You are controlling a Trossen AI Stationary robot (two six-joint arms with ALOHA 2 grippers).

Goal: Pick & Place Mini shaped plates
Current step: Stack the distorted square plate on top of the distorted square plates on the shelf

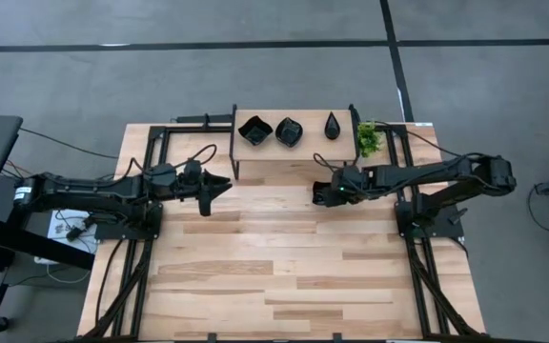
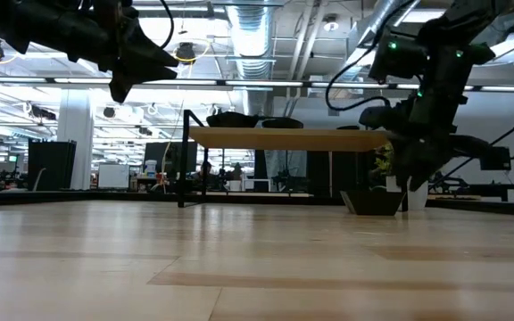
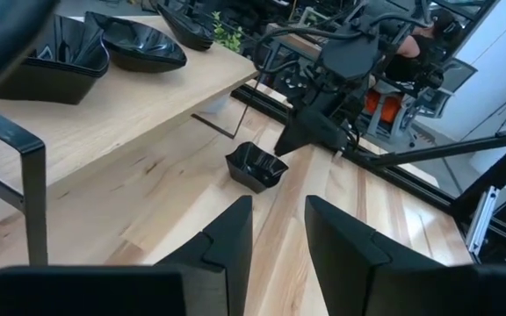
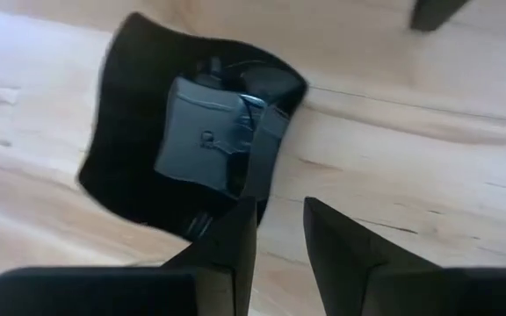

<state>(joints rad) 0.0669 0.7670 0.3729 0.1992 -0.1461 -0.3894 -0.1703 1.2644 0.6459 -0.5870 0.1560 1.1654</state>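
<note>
Square plate [image 3: 256,166] sitting on desk [image 1: 284,276]; right tool [image 4: 279,215] hovering just above its rim, fingers apart. Left tool [image 3: 277,224] waiting apart, possibly empty.

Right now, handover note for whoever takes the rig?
Left gripper: open, empty, hanging above the table left of the shelf.
Right gripper: open, just above a square plate lying on the table by the shelf; not gripped.
On the shelf: one square plate, one leaf-shaped, one teardrop. Plant beside it.
Left: whether that table plate is arriving or leaving, the pictures don't say.
</note>
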